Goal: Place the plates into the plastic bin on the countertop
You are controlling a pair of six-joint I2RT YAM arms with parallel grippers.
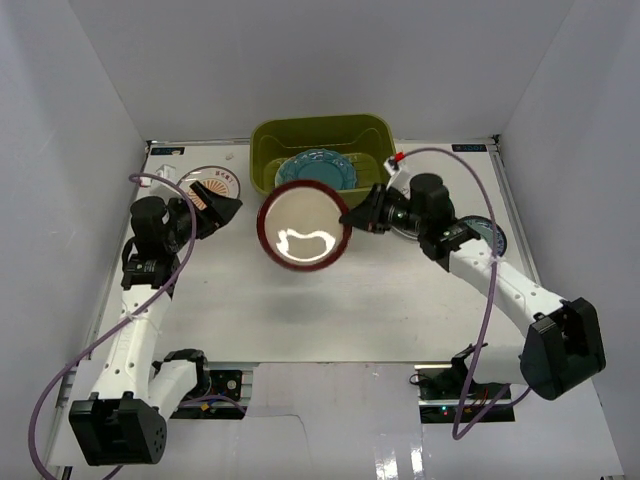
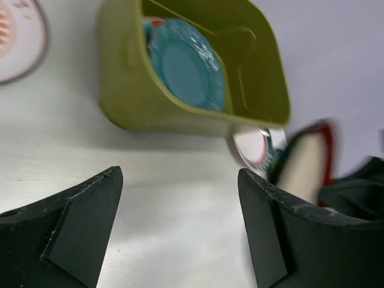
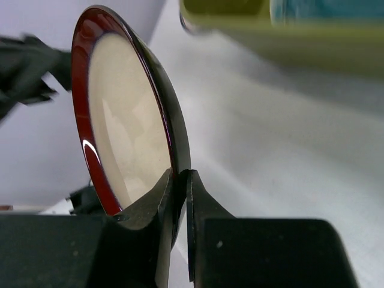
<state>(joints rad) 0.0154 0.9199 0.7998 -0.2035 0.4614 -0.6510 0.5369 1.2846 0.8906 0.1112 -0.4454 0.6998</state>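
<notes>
Right jaws pinch the dark red plate (image 1: 304, 225) by its rim, above the bench (image 1: 300, 320) just near of the plastic bin (image 1: 300, 125); left jaws stand spread, empty. Such a thin rim grip may let it droop and clip the bin's wall.

Olive-green plastic bin (image 1: 268, 150) at the countertop's (image 1: 380, 310) far edge, centre, teal scalloped plate (image 1: 316, 170) inside. Cream-centred dark red plate (image 1: 304, 224) hangs off the surface before the bin, rim pinched in the right gripper (image 1: 347, 218). Flat near the far-left corner: orange sunburst plate (image 1: 210, 183).
</notes>
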